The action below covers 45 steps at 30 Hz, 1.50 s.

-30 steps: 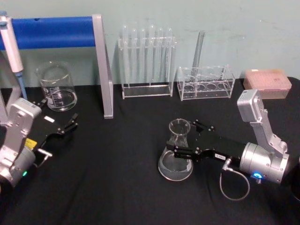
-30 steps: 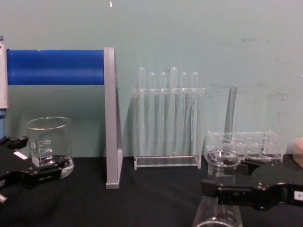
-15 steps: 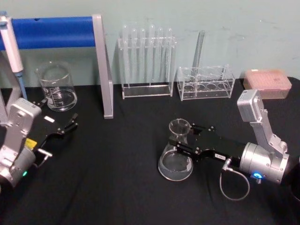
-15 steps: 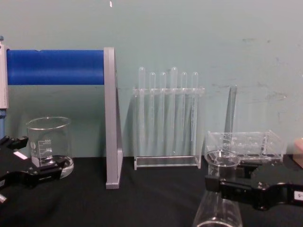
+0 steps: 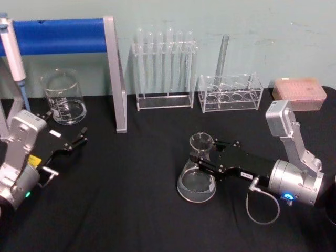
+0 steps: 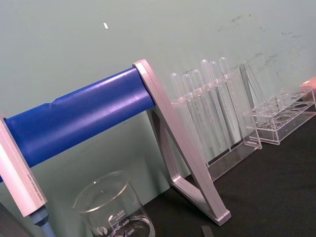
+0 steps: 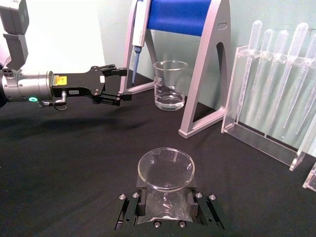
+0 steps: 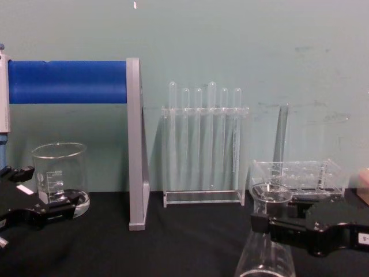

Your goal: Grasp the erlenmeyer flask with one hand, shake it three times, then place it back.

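Table to flask: I'm gripping the flask [image 5: 196, 184] as it's standing on the black table [image 5: 131, 210].
The blue stand [image 5: 63, 35], tube rack [image 5: 164, 68] and beaker [image 5: 64, 100] are sitting well behind it; my right gripper [image 5: 209, 155] is clamping its neck, and my left gripper [image 5: 77, 140] is idling nearby, jaws apart.

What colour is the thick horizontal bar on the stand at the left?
The bar is bright blue; the left wrist view shows it best.

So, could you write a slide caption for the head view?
Right tool grips the erlenmeyer flask by its neck on the black table; left tool rests open near the beaker.
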Motion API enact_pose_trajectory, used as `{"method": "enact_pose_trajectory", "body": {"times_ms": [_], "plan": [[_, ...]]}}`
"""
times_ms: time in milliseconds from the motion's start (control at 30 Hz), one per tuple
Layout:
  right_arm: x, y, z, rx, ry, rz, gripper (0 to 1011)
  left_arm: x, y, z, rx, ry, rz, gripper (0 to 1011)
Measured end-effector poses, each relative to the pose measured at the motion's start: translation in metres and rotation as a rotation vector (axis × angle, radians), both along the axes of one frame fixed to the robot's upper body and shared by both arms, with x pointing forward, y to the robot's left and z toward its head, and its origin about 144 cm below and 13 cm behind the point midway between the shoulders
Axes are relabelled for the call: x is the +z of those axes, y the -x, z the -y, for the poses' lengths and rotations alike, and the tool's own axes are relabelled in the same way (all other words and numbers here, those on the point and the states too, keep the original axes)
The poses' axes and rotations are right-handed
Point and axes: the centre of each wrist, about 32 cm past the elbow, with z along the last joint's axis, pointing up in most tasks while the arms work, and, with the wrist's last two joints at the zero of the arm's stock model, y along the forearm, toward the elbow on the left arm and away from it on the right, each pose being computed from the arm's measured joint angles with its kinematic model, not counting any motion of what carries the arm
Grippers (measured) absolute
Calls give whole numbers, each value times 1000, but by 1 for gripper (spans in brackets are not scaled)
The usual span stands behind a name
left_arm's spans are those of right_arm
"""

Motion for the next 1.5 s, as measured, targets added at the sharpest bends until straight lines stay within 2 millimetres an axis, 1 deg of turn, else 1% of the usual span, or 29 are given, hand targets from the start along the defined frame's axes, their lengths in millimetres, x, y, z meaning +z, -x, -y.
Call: {"method": "enact_pose_trajectory", "body": {"times_ms": [167,300,367,433,467,667,700,800,1067,1500], "plan": [[0,1,0,1,-16,5,448,0,0,0,0,0,0,1001],[5,1,0,-4,-41,17,448,0,0,0,0,0,0,1001],[10,2,-1,-18,-60,31,448,0,0,0,0,0,0,1001],[20,6,-5,-50,-80,62,449,0,0,0,0,0,0,1001],[20,6,-5,-50,-80,62,448,0,0,0,0,0,0,1001],[42,17,-19,-183,-101,121,449,0,0,0,0,0,0,1001],[42,17,-19,-183,-101,121,449,0,0,0,0,0,0,1001],[47,23,-26,-271,-91,135,448,0,0,0,0,0,0,1001],[50,30,-30,-399,-67,129,449,0,0,0,0,0,0,1001],[51,32,-30,-437,-60,122,448,0,0,0,0,0,0,1001]]}}
